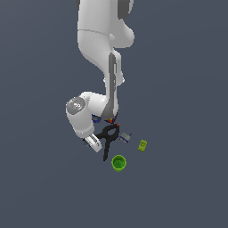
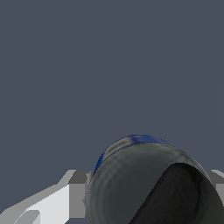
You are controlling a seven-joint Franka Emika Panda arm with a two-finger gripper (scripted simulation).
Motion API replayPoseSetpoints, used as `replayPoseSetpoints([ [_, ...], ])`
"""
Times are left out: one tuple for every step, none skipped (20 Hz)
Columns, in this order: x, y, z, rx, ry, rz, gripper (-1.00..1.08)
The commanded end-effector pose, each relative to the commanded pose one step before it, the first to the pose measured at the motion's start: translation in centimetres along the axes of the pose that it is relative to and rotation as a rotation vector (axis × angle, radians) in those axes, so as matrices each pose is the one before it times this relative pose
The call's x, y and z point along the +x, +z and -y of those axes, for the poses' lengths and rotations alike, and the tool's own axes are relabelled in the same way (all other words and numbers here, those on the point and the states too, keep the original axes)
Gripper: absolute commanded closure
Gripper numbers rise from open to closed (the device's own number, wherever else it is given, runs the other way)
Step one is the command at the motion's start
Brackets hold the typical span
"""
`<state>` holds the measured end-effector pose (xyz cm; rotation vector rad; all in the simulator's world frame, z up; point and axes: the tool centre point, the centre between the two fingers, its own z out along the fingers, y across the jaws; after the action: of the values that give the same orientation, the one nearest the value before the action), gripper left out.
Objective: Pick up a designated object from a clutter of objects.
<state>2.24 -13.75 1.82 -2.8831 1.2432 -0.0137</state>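
In the wrist view a short round can [image 2: 131, 175] with a blue side and silvery-grey top fills the space between my fingers. The grey left finger [image 2: 78, 192] and the right finger [image 2: 217, 177] press its two sides. Part of the black clamp covers part of its top. My gripper [image 2: 148, 188] is shut on the can. In the exterior view the gripper [image 1: 91, 142] is low over the floor, at the left of the clutter, and the hand hides the can there.
The large black clamp [image 1: 109, 139] lies just to the exterior view's right of the hand. Past it are a small blue-grey object [image 1: 125, 137], a small green block [image 1: 142, 145] and a green cup [image 1: 118, 163]. A blue can [image 1: 95, 119] shows partly behind the arm.
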Motion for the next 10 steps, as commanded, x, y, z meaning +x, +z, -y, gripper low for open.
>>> replayPoseSetpoints([
  [0.025,-0.004,-0.049,-0.00036,0.00098,-0.00028,1.08],
  [-0.046,-0.061,0.018,0.00000,0.00000,0.00000,1.08],
  [-0.076,-0.102,0.030,0.00000,0.00000,0.00000,1.08],
  [-0.107,-0.143,0.042,0.00000,0.00000,0.00000,1.08],
  [-0.138,-0.184,0.054,0.00000,0.00000,0.00000,1.08],
  [-0.168,-0.225,0.067,0.00000,0.00000,0.00000,1.08],
  [-0.199,-0.266,0.079,0.00000,0.00000,0.00000,1.08],
  [-0.230,-0.307,0.091,0.00000,0.00000,0.00000,1.08],
  [-0.261,-0.349,0.103,0.00000,0.00000,0.00000,1.08],
  [-0.292,-0.360,0.118,0.00006,-0.00006,0.00069,1.08],
])
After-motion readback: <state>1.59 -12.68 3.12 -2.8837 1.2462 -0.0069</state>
